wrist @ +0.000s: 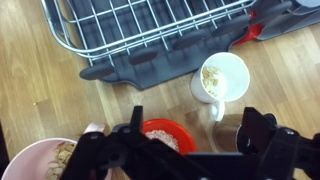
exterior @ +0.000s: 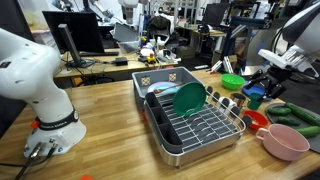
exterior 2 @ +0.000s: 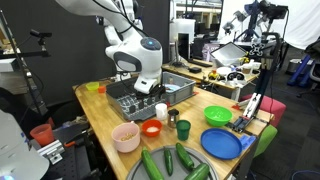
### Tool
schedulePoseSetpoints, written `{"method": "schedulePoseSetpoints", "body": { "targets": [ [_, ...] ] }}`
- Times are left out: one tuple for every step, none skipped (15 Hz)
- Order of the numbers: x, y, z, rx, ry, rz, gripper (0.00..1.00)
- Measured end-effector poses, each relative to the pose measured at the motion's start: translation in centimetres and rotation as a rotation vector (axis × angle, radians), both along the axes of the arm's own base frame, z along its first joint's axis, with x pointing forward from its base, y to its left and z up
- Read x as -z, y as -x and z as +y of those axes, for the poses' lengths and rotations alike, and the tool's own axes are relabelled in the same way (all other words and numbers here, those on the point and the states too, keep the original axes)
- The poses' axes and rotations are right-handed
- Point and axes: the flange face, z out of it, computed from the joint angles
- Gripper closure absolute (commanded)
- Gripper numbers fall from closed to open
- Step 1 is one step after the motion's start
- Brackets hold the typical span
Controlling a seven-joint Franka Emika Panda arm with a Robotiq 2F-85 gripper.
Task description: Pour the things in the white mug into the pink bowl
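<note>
Flakes (wrist: 211, 75) lie in the rounded white mug (wrist: 236, 82), end effector (wrist: 195, 115) spread apart, smooth pink bowl (wrist: 25, 156) nearby.

Wooden table (wrist: 40, 100), white mug (wrist: 225, 80), pink bowl (wrist: 30, 162), dish rack (wrist: 150, 25)

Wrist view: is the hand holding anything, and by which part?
Nothing is held. The hand is open with nothing between its jaws. The white mug stands free on the table, not gripped at its rim or handle.
</note>
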Motion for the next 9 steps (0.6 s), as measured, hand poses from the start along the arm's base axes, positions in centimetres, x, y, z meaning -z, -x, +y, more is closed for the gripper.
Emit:
{"method": "schedulePoseSetpoints", "body": {
  "targets": [
    [0.8, -0.5, 0.0, -0.004, 0.000, 0.006, 0.00],
    [1.5, -1.0, 0.0, -0.011, 0.000, 0.011, 0.00],
    [2.0, -1.5, 0.1, -0.019, 0.001, 0.012, 0.00],
    [2.5, -1.9, 0.2, -0.024, 0.002, 0.015, 0.00],
    [3.0, -2.3, 0.3, -0.027, 0.002, 0.017, 0.00],
    [3.5, -2.7, 0.3, -0.029, 0.002, 0.021, 0.00],
    [4.1, -2.9, 0.4, -0.033, 0.001, 0.027, 0.00],
    [4.6, -3.1, 0.5, -0.037, 0.001, 0.032, 0.00],
    [5.1, -3.3, 0.6, -0.041, 0.000, 0.038, 0.00]
  ]
}}
